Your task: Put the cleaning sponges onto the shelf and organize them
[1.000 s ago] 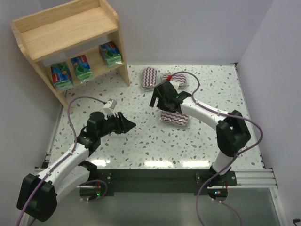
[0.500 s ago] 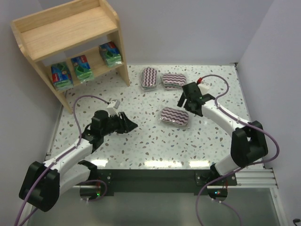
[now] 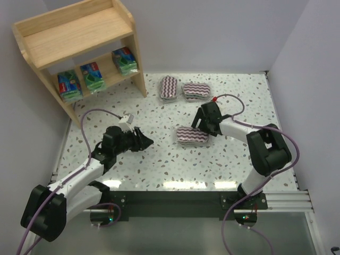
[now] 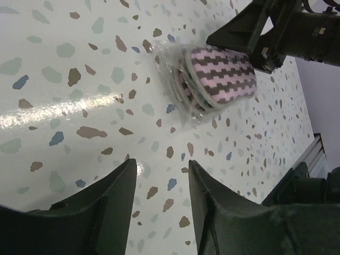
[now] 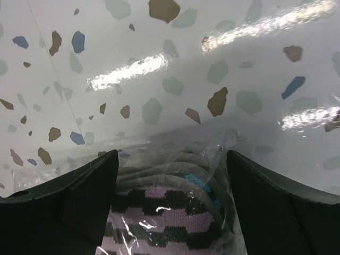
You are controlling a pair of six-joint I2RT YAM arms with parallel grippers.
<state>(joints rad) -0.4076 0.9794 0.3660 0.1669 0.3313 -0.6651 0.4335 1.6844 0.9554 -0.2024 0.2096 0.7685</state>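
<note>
On the table in front of my right gripper [image 3: 198, 129] lies one flat zigzag cleaning sponge pack [image 3: 190, 136]. The right gripper [image 5: 171, 154] is open, its fingers straddling the pack's [image 5: 170, 223] near end in clear wrap. Two more zigzag packs [image 3: 169, 86] [image 3: 195, 90] lie behind. Three green-blue packs [image 3: 69, 85] [image 3: 93, 75] [image 3: 125, 60] sit on a lower tier of the wooden shelf [image 3: 79, 32]. My left gripper [image 3: 150, 141] [image 4: 162, 162] is open and empty, low over the table. It faces the same pack [image 4: 220, 74] and the right gripper [image 4: 265, 32].
The shelf stands in the far left corner against the wall. White walls close the table [image 3: 159, 159] on the left, back and right. A dark rail [image 3: 170, 202] carrying both arm bases runs along the near edge.
My right gripper swung out to the right, then came down onto the near pack's right end. The pack slid slightly left. The left arm barely moved.
</note>
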